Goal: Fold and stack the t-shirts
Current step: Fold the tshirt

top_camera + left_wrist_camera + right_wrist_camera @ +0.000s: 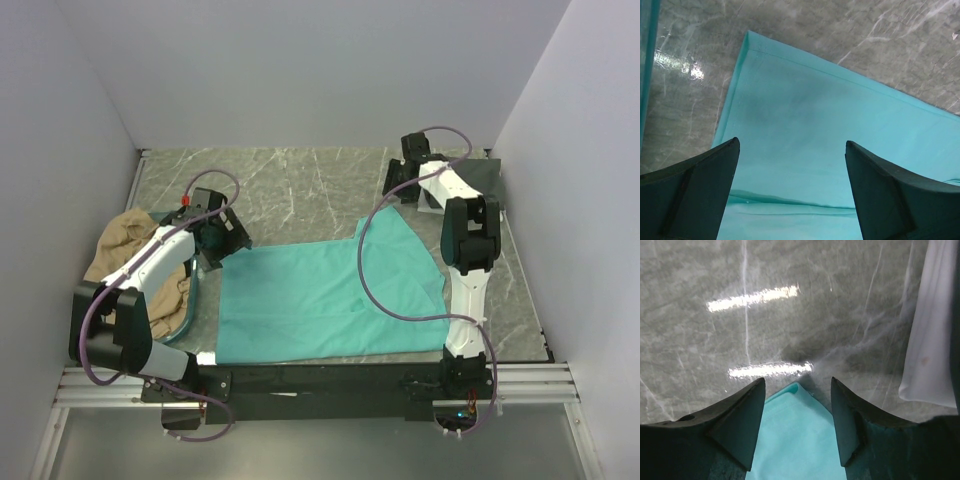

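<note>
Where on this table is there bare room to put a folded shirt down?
Bare marble table runs along the back wall, between the left gripper and right gripper, beyond the teal t-shirt. Crowded: the left side, with the basket and tan t-shirt.

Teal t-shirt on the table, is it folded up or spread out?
Mostly spread: the teal t-shirt lies flat across the table, a wide sheet. The left wrist view shows one edge overlapping another, so perhaps one fold.
</note>
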Action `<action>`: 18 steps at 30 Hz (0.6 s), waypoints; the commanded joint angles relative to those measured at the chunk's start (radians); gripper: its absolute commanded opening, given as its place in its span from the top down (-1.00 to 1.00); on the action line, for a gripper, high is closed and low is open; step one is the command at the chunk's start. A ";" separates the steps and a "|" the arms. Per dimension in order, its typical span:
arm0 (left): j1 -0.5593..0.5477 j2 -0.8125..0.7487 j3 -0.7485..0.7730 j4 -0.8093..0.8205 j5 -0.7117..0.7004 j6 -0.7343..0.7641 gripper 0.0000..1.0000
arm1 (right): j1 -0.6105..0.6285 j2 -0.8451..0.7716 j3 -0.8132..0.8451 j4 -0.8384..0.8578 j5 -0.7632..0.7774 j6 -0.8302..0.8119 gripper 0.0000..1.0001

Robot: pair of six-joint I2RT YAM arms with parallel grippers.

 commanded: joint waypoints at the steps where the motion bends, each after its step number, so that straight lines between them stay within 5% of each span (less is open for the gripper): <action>1: 0.004 -0.034 -0.013 0.026 0.013 -0.001 -0.85 | -0.005 -0.005 -0.012 0.003 0.000 -0.005 -0.22; 14: 0.004 -0.002 0.014 0.018 -0.005 0.028 -0.86 | -0.003 -0.026 -0.082 -0.002 -0.032 0.021 0.00; 18: 0.004 0.015 0.025 0.023 0.000 0.036 -0.86 | -0.003 -0.034 -0.096 0.003 -0.036 0.013 0.24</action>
